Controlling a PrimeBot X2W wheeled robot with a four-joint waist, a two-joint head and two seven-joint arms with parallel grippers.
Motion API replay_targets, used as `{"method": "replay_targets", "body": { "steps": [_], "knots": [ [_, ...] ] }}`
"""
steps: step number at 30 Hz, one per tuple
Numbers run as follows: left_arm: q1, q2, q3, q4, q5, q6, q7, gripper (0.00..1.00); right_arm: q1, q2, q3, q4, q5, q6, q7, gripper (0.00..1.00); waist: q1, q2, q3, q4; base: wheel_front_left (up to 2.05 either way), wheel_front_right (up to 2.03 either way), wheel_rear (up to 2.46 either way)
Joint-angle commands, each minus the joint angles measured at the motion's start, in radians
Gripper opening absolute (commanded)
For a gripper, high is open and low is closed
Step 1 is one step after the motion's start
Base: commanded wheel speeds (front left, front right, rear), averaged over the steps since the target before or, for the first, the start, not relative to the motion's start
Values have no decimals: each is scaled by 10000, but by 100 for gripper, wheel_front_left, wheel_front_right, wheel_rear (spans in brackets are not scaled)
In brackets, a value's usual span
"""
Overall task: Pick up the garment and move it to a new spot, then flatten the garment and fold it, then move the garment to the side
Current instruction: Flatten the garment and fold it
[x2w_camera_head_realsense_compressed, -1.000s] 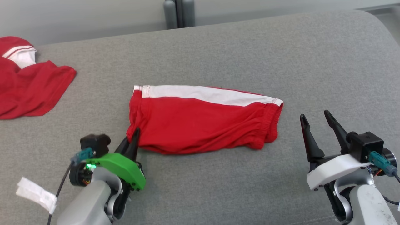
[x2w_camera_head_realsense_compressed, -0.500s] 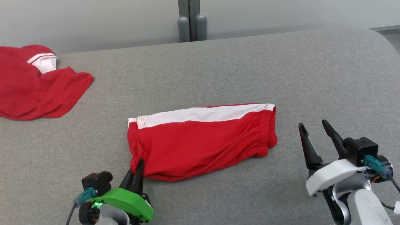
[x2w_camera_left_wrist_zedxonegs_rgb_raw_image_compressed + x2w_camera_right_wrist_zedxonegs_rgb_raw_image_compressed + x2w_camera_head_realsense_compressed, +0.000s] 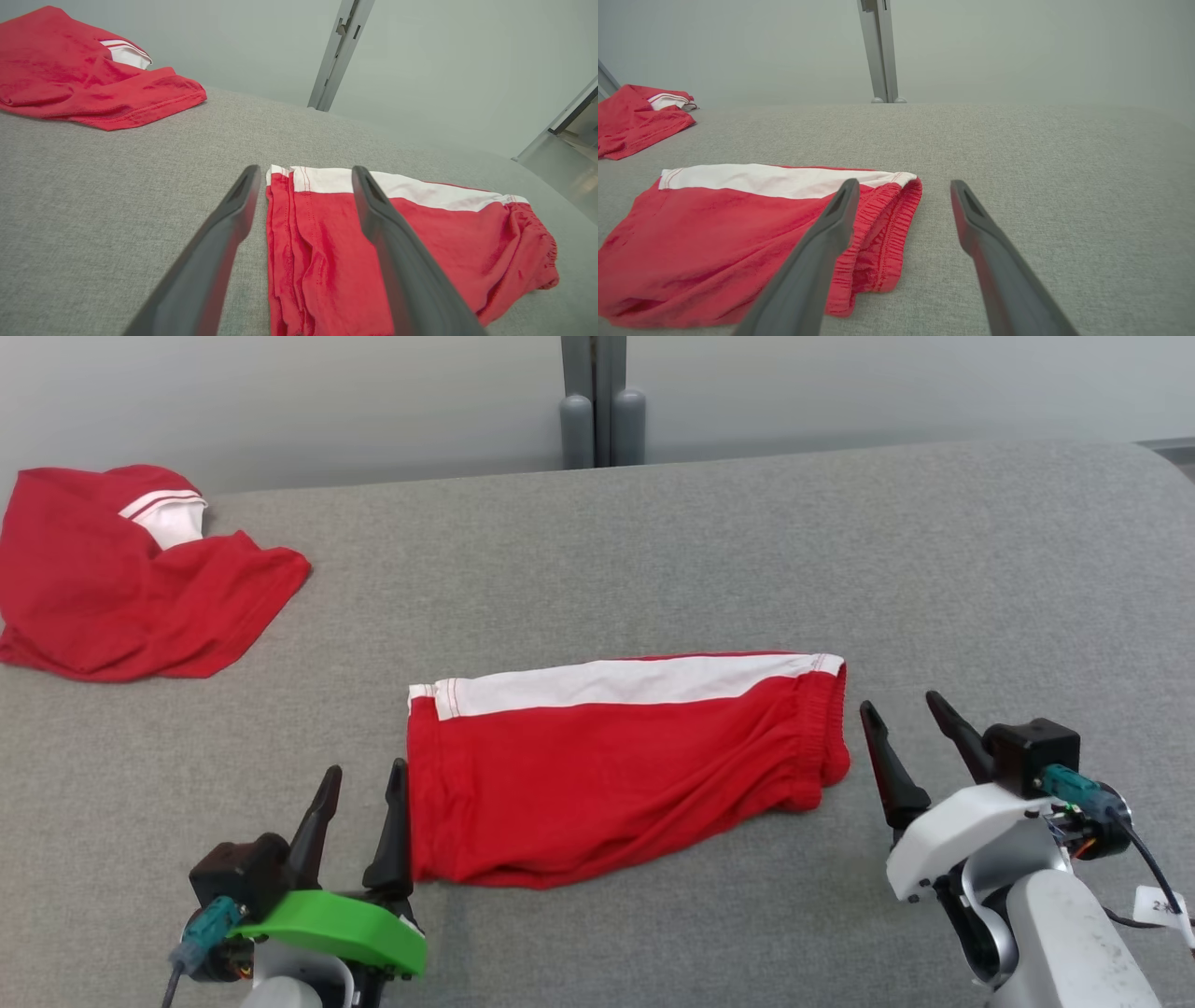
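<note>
Shorts (image 3: 616, 775) lie crosswise, waistband right; left end effector (image 3: 366, 770), right end effector (image 3: 901, 703) released

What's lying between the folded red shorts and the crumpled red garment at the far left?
Nothing: only bare grey cushion separates the folded shorts from the crumpled garment, clear in the head view.

Dark jaws; left mount (image 3: 327, 929) green, right mount (image 3: 962, 821) white
</note>
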Motion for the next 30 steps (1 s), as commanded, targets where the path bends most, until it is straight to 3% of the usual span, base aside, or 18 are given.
{"method": "replay_targets", "body": {
  "steps": [1, 17, 24, 25, 26, 27, 28, 30],
  "knots": [
    [214, -90, 130, -51, 241, -113, -4, 100, -221, -31, 74, 233, 66, -15, 83, 100, 0, 0, -34, 102, 0, 0, 0],
    [523, -892, 1013, 26, 1347, -625, -4, 100, -1740, -32, 88, 4474, -325, -15, 369, 100, 0, 0, 126, 933, 0, 0, 0],
    [564, -1020, 1199, 134, 1520, -715, -4, 100, -2061, -9, 856, 5697, 461, -14, 115, 100, 0, 0, 55, 1078, 0, 0, 0],
    [579, -1032, 1216, 141, 1525, -724, -2, 100, -2124, -8, 1008, 5782, 572, -14, 72, 69, 0, 0, 43, 1079, 0, 0, 0],
    [591, -1052, 1228, 150, 1567, -734, -4, 100, -2223, -11, 1185, 5878, 703, -14, 0, 46, 0, 0, 26, 1077, 0, 0, 0],
    [597, -1071, 1229, 155, 1579, -742, -2, 100, -2295, -12, 1319, 5959, 819, -9, -21, 32, 0, 0, 11, 1076, 0, 0, 0],
    [601, -1093, 1217, 161, 1594, -749, -4, 100, -2378, -14, 1475, 6081, 937, -9, -69, 29, 0, 0, -6, 1077, 0, 0, 0],
    [596, -1134, 1161, 168, 1631, -762, -4, 100, -2527, -23, 1695, 6283, 1115, -9, -131, 7, 0, 0, -37, 1080, 0, 0, 0]
  ]
}}
